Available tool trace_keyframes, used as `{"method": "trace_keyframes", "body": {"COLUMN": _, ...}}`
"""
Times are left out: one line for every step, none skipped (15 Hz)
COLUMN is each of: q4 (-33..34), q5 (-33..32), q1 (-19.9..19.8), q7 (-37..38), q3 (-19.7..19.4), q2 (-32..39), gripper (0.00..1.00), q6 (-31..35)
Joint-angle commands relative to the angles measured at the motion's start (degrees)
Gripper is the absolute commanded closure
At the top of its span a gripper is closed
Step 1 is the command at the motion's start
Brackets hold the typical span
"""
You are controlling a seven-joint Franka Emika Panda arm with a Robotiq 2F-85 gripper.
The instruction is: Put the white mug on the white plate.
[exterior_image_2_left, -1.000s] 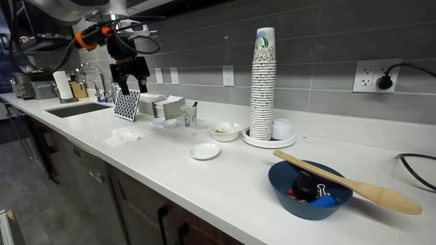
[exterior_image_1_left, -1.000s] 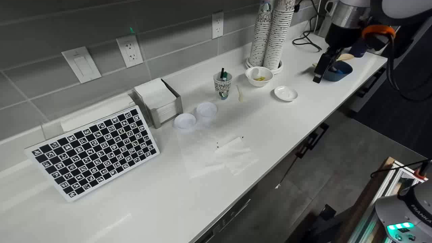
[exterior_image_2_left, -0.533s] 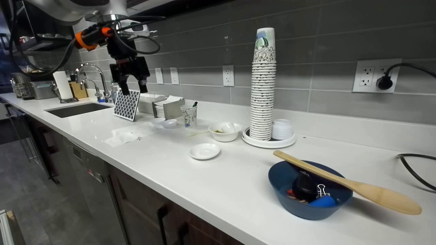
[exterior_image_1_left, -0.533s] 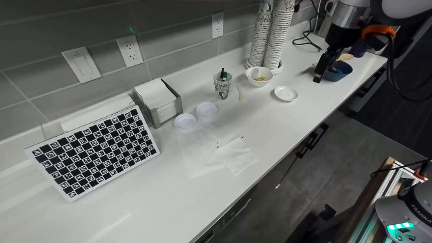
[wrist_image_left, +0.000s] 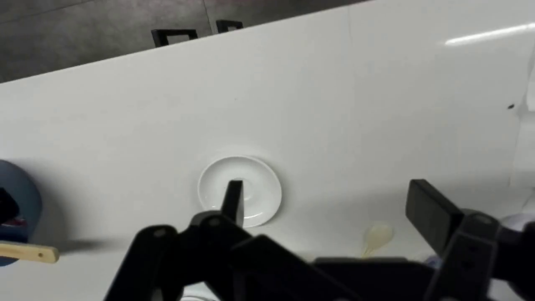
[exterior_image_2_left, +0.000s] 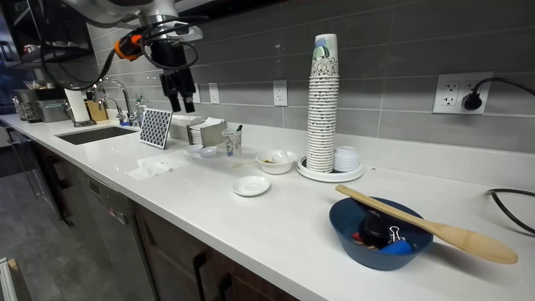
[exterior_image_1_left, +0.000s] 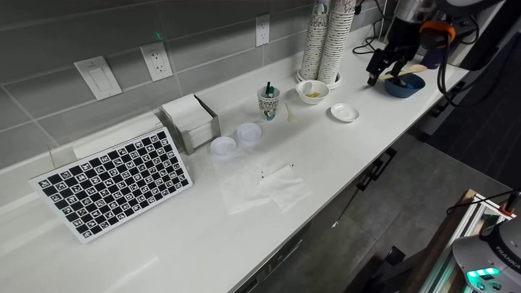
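The white plate (exterior_image_1_left: 344, 112) lies flat on the counter with nothing on it; it also shows in an exterior view (exterior_image_2_left: 251, 186) and in the wrist view (wrist_image_left: 261, 188). No plain white mug can be made out; it is hidden or out of view. A white bowl (exterior_image_2_left: 276, 168) beside the plate holds something yellow-green and a white rounded object I cannot identify. My gripper (exterior_image_1_left: 384, 75) hangs well above the counter, apart from everything. In the wrist view the gripper (wrist_image_left: 326, 186) is open and empty; its left finger overlaps the plate.
A dark blue dish (exterior_image_2_left: 378, 259) holds small items, with a wooden spoon (exterior_image_2_left: 472, 242) across it. Tall paper cup stacks (exterior_image_1_left: 318, 49) stand near the wall. A paper cup with pens (exterior_image_1_left: 268, 103), clear plastic cups (exterior_image_1_left: 249, 132), tissue (exterior_image_1_left: 287, 189) and a chequered board (exterior_image_1_left: 118, 187) stand farther along.
My gripper has turned about its wrist and moved slightly towards the wall, and both fingers now show in both exterior views. Objects on the counter have not moved.
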Motion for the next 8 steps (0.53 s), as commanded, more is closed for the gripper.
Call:
{"method": "trace_keyframes", "body": {"q4": 10.4, "q5": 2.8, "q1": -2.7, "q7": 4.4, "q3": -2.8, "q2": 10.0, "gripper": 0.00, "q6": 0.9}}
{"method": "trace_keyframes", "body": {"q4": 13.4, "q5": 3.6, "q1": -3.2, "q7": 5.9, "q3": -3.4, "q2": 13.0, "gripper": 0.00, "q6": 1.2}}
{"method": "trace_keyframes", "body": {"q4": 16.4, "q5": 4.3, "q1": -3.5, "q7": 7.9, "q3": -4.0, "q2": 15.8, "gripper": 0.00, "q6": 1.6}}
{"method": "trace_keyframes", "body": {"q4": 19.5, "q5": 5.5, "q1": -3.6, "q7": 9.7, "q3": -4.4, "q2": 18.7, "gripper": 0.00, "q6": 1.5}}
{"method": "trace_keyframes", "body": {"q4": 22.5, "q5": 6.6, "q1": -3.6, "q7": 12.1, "q3": -4.6, "q2": 21.3, "gripper": 0.00, "q6": 1.0}}
{"method": "trace_keyframes", "body": {"q4": 25.4, "q5": 8.0, "q1": -3.3, "q7": 14.5, "q3": -4.7, "q2": 23.5, "gripper": 0.00, "q6": -0.1}}
{"method": "trace_keyframes", "body": {"q4": 17.8, "q5": 5.2, "q1": -3.2, "q7": 10.3, "q3": -5.1, "q2": 17.6, "gripper": 0.00, "q6": 2.0}}
{"method": "trace_keyframes", "body": {"q4": 20.2, "q5": 6.0, "q1": -3.1, "q7": 11.8, "q3": -5.2, "q2": 19.9, "gripper": 0.00, "q6": 1.9}}
